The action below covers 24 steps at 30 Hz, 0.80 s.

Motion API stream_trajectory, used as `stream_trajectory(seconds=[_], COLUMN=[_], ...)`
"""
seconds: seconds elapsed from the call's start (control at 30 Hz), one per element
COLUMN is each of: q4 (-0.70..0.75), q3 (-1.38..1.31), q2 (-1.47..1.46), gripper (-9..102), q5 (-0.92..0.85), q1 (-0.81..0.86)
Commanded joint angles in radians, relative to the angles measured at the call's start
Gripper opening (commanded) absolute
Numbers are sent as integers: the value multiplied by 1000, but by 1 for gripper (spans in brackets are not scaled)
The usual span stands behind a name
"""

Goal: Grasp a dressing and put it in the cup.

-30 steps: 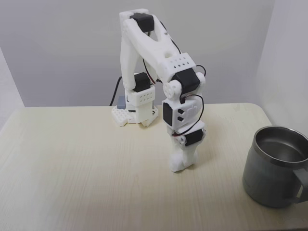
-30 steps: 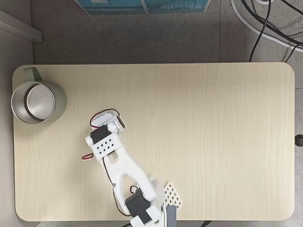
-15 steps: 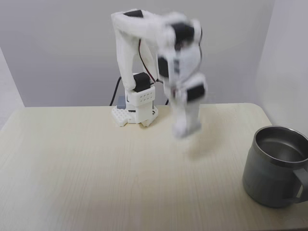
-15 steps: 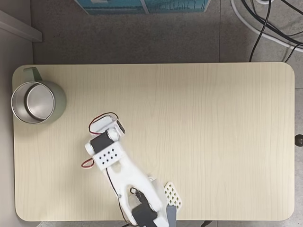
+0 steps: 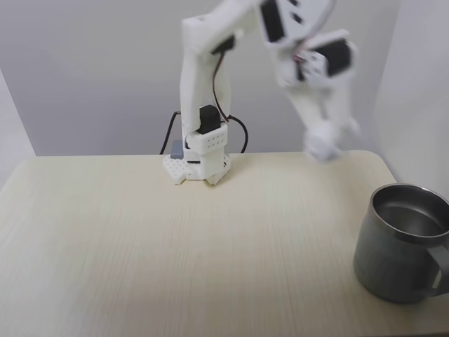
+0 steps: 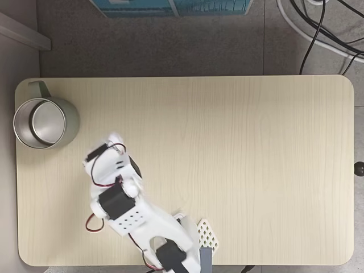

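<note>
While the gripper [image 5: 324,147] hangs raised and blurred, a white lump at its tip — probably the dressing — cannot be confirmed; jaw opening unclear. Soft, light roll: pinch mid-body. Cup [image 5: 402,242] stands apart.

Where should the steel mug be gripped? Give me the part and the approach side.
Grip the mug by its rim, coming straight down with one finger inside and one outside. It stands upright with its mouth open, and the body looks too wide to pinch across. Take the rim on the side facing the arm's base; the handle points away from it.
</note>
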Motion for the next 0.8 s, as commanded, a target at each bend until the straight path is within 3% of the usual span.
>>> stream_trajectory(seconds=[0.0, 0.3, 0.6, 0.7, 0.77], q4=[23, 32, 37, 38, 40], q3=[233, 583, 680, 678, 649], q2=[163, 525, 607, 614, 603], gripper=[0, 0, 0, 3, 12], q5=[29, 77, 78, 77, 75], q1=[-38, -138, -189, -190, -184])
